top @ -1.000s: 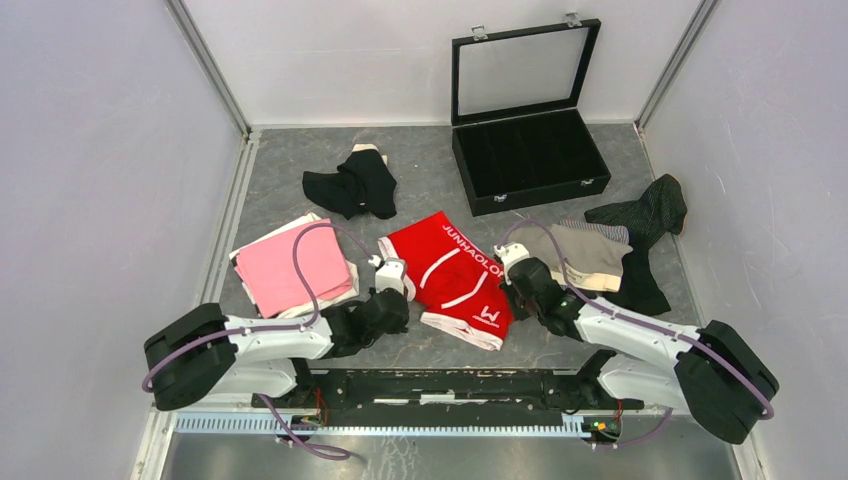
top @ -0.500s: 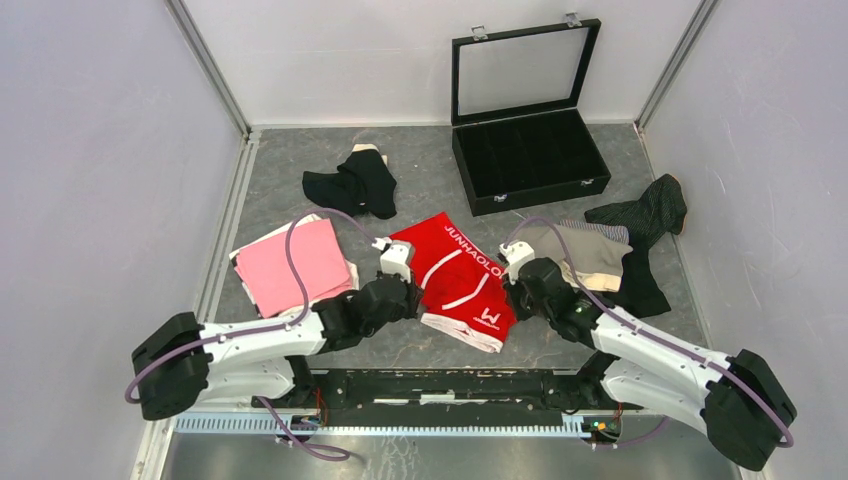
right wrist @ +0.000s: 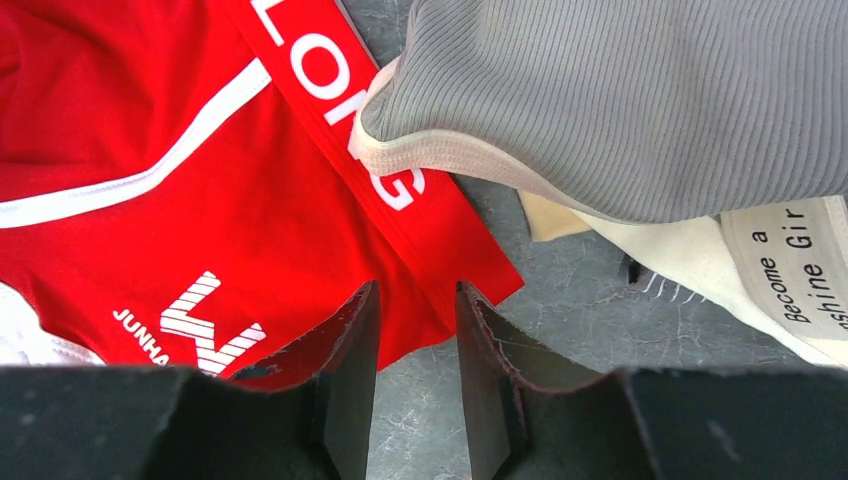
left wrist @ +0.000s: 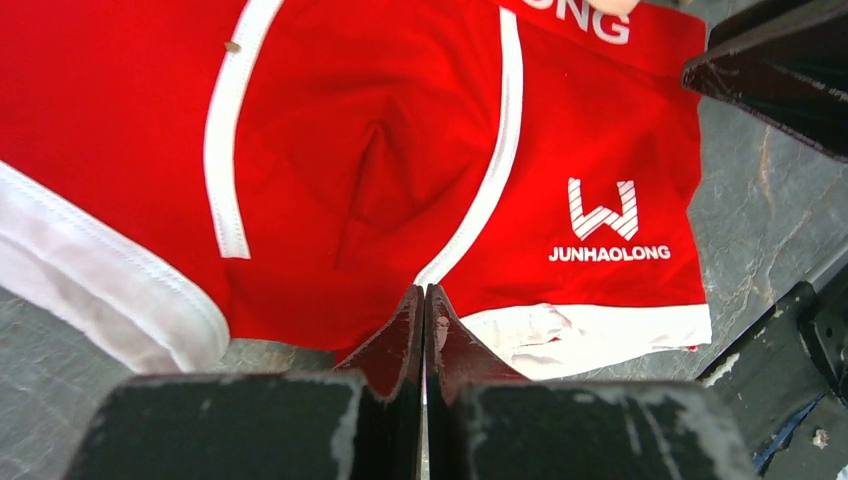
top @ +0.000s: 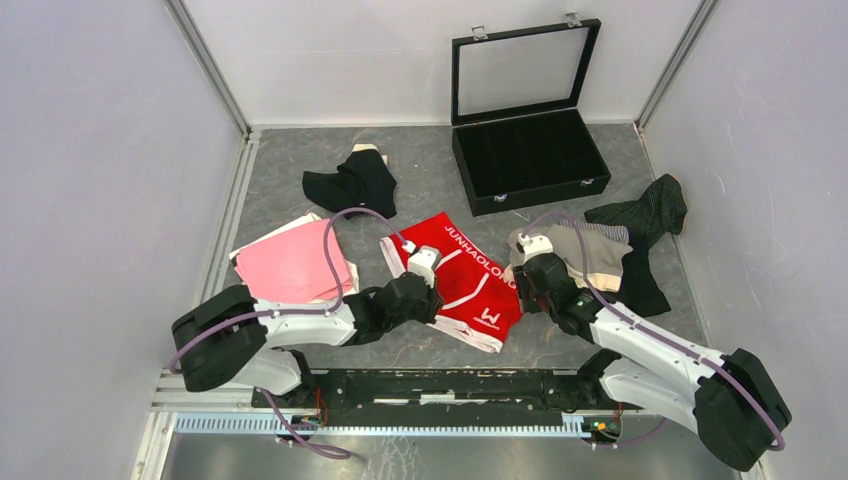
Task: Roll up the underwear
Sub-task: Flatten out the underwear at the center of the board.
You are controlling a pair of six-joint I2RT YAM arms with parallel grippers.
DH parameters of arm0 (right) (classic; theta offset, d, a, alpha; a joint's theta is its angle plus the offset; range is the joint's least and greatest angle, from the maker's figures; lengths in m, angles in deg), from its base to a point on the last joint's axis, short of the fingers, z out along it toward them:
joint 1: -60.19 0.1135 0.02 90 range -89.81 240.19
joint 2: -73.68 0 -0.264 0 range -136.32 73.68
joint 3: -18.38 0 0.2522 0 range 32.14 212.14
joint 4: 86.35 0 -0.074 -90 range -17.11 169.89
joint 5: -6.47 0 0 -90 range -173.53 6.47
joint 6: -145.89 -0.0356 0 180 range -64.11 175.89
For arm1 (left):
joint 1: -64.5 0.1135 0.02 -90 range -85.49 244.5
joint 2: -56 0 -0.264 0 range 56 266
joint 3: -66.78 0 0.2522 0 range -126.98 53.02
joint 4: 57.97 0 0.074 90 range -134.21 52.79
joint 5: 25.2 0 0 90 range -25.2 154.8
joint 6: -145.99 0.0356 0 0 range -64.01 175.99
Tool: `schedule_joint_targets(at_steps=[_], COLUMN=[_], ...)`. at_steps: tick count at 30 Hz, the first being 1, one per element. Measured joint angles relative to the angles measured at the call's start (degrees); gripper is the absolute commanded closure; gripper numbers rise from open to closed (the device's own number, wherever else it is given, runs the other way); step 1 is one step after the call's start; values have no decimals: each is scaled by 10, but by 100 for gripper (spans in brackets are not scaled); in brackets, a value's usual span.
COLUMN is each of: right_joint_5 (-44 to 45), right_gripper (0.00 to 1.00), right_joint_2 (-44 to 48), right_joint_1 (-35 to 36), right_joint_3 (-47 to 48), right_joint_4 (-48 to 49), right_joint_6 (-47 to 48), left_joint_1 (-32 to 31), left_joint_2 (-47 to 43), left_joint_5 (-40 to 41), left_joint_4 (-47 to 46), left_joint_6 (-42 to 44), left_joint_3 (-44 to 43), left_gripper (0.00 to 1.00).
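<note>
On the grey tabletop point(top: 280, 190), red boxer briefs point(top: 466, 284) lay flat, near centre (spread for rolling, I judge); left gripper point(left wrist: 425, 305) closed, tips at their near hem, right gripper point(right wrist: 414, 320) part-open, empty, over their waistband corner.

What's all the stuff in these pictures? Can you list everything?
red underwear: one, red with white letters, middle of the table
pink underwear: one, pink, left of the red one
black underwear: one, black, farther back on the left
beige underwear: one, grey-beige, right of the red one, overlapping its waistband
pinstriped underwear: one, dark, far right
case: one, black, glass lid up, back right
table: one, grey
left tool: one, black, shut, at the red underwear's hem
right tool: one, black, open, at the red underwear's right corner
</note>
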Motion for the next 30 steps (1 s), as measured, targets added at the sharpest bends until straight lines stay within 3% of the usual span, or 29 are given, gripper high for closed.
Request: schedule_joint_targets(at_steps=[4, 9, 20, 25, 30], right_joint_5=[0, 10, 2, -33, -75], right_gripper=[59, 49, 36, 33, 33], right_joint_2=[3, 21, 30, 28, 43], right_joint_1=[-3, -3, -6, -7, -7], right_joint_3=[0, -5, -24, -37, -50], right_joint_4=[1, 1, 12, 23, 17], right_joint_6=[-4, -11, -31, -49, -73], left_joint_1=[0, 0, 0, 0, 0], left_joint_2=[26, 24, -104, -145, -178], left_joint_5=[-19, -4, 86, 86, 73], left_joint_4=[-12, -4, 125, 164, 185], left_joint_6=[0, -20, -61, -54, -24], left_joint_3=[0, 24, 88, 79, 28], left_gripper=[98, 98, 96, 66, 46])
